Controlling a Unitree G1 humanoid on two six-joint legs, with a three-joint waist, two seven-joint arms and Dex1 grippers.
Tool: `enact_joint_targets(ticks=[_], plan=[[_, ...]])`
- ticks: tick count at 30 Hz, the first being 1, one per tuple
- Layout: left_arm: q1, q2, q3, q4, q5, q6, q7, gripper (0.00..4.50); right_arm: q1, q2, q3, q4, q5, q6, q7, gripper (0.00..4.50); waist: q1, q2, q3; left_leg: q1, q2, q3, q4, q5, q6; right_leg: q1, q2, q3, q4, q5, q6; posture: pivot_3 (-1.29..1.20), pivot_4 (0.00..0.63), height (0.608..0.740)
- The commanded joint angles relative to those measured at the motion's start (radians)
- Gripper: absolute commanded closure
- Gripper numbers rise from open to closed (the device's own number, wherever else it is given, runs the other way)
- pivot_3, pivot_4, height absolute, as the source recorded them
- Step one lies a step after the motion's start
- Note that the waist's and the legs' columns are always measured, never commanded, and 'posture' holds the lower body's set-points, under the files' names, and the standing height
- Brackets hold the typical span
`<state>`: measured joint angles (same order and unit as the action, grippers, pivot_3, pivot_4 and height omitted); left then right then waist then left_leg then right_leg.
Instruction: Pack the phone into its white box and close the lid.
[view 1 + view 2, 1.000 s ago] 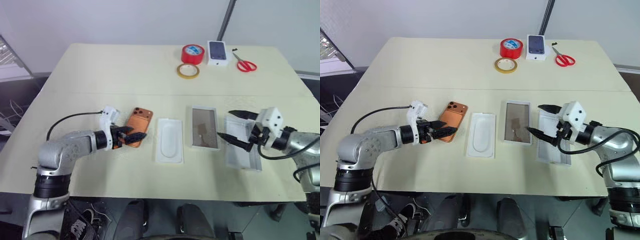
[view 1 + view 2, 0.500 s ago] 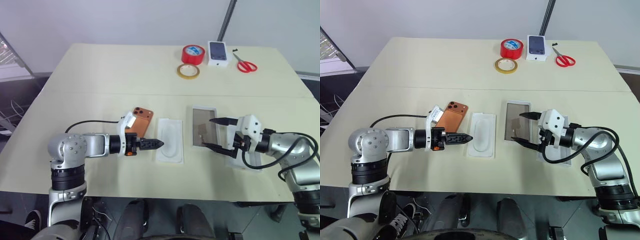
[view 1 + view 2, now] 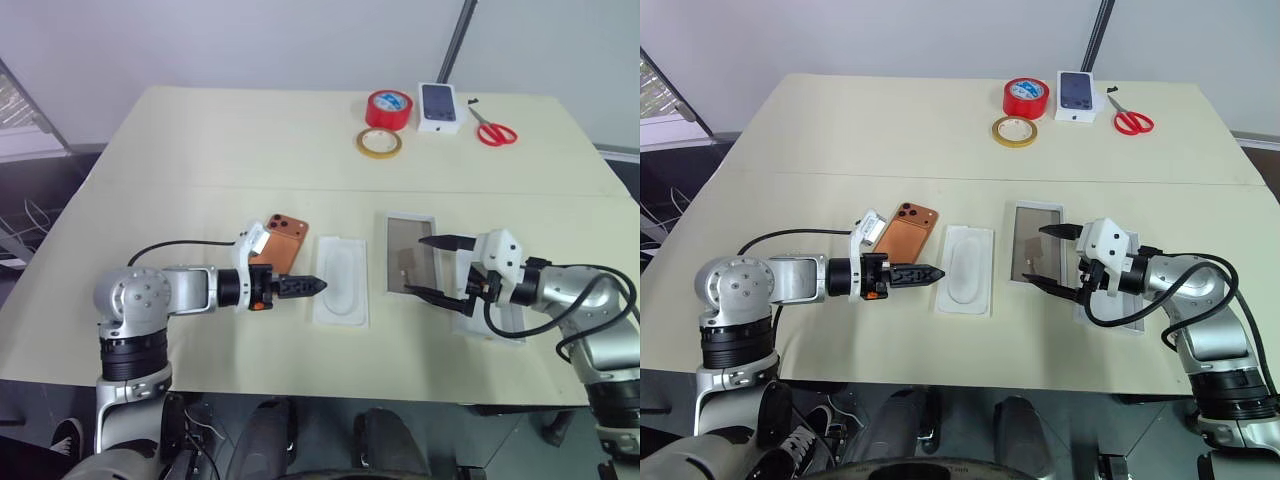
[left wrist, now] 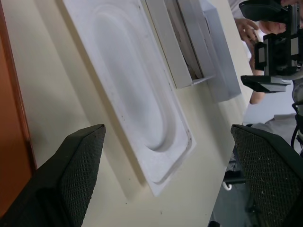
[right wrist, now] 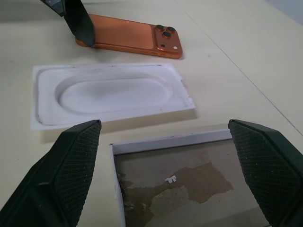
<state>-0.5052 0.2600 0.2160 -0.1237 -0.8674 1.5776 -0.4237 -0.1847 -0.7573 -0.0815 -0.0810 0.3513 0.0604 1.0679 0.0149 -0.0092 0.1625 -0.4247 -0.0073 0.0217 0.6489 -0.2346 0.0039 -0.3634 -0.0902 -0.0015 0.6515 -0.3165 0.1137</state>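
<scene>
Both grippers are spread wide and empty. The left gripper (image 3: 310,287) hovers at centre-left, its fingertips over the flat white insert (image 3: 340,279), just right of the phone (image 3: 277,243). It could nudge the insert into the white box (image 3: 410,255), where the right gripper (image 3: 432,266) waits.

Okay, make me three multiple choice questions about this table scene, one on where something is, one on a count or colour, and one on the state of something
1. What lies between the phone and the white box?
A. scissors
B. a flat white insert
C. red tape

2. How many tape rolls are on the table?
A. one
B. two
C. four

3. The white box is:
A. empty
B. holding the phone
C. lidded

Answers: 1 B, the insert lies between them. 2 B, a red roll and a yellow roll. 3 A, its grey-brown floor is bare.
</scene>
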Motion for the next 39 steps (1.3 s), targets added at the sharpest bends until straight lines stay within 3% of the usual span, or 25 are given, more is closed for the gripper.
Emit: enact_joint_targets(ticks=[1,5,8,15,18,25,33,39], plan=[[0.002,-0.050,-0.041,0.052,0.037,-0.037,0.020,0.03,-0.004,0.011,-0.023,0.002,-0.008,-0.034,-0.021,0.02,0.001,-0.002,0.000,0.000,0.000,0.000,0.000,0.000,0.000,0.000,0.000,0.000,0.000,0.000,0.000,0.00,0.150,0.728],[-0.036,-0.038,0.013,0.060,0.017,-0.045,0.000,0.03,-0.008,0.016,-0.022,0.005,-0.010,-0.038,-0.023,0.02,-0.003,-0.001,0.000,0.000,-0.001,0.000,0.000,0.000,0.000,0.000,-0.001,0.000,-0.001,0.000,0.000,0.00,0.150,0.728],[-0.024,-0.001,-0.026,0.065,0.037,-0.073,-0.026,0.03,-0.011,0.014,-0.022,0.015,-0.011,-0.044,-0.021,0.02,-0.005,-0.001,0.000,0.000,-0.001,0.000,-0.001,0.000,-0.001,0.000,0.000,-0.001,0.000,0.000,0.000,0.00,0.150,0.728],[0.013,-0.062,-0.036,0.086,0.040,-0.096,-0.011,0.03,-0.016,0.014,-0.023,0.020,-0.009,-0.047,-0.023,0.02,0.000,-0.001,0.000,0.000,-0.001,0.000,0.000,0.000,-0.001,0.000,-0.001,0.000,-0.001,0.000,0.000,0.00,0.150,0.728],[0.024,-0.070,-0.047,0.095,0.054,-0.101,0.003,0.82,-0.013,0.012,-0.025,0.014,-0.007,-0.044,-0.024,0.00,-0.002,-0.001,0.000,0.000,-0.002,0.000,0.000,0.000,0.000,0.001,-0.002,-0.001,-0.001,0.000,0.000,0.00,0.150,0.728],[0.024,-0.093,-0.087,0.128,0.085,-0.125,0.014,4.25,-0.030,0.015,-0.024,0.014,-0.009,-0.040,-0.035,0.00,0.000,0.000,-0.001,0.001,-0.002,0.000,-0.001,0.000,0.000,0.001,-0.002,-0.001,-0.001,0.000,0.000,0.00,0.150,0.728],[-0.010,-0.120,-0.003,0.160,0.109,-0.154,0.086,4.38,-0.007,0.011,-0.023,0.008,-0.012,-0.043,-0.037,0.00,-0.001,0.000,-0.001,0.005,-0.002,0.000,-0.002,-0.001,0.001,0.005,-0.003,-0.001,-0.003,0.000,0.000,0.00,0.150,0.728],[-0.067,-0.131,0.101,0.147,0.044,-0.129,0.111,4.38,0.022,-0.022,0.033,-0.004,-0.037,-0.016,0.024,0.00,-0.006,0.000,0.000,0.004,-0.002,0.000,-0.002,-0.001,0.001,0.003,-0.002,-0.001,-0.002,0.000,0.000,0.00,0.150,0.728]])
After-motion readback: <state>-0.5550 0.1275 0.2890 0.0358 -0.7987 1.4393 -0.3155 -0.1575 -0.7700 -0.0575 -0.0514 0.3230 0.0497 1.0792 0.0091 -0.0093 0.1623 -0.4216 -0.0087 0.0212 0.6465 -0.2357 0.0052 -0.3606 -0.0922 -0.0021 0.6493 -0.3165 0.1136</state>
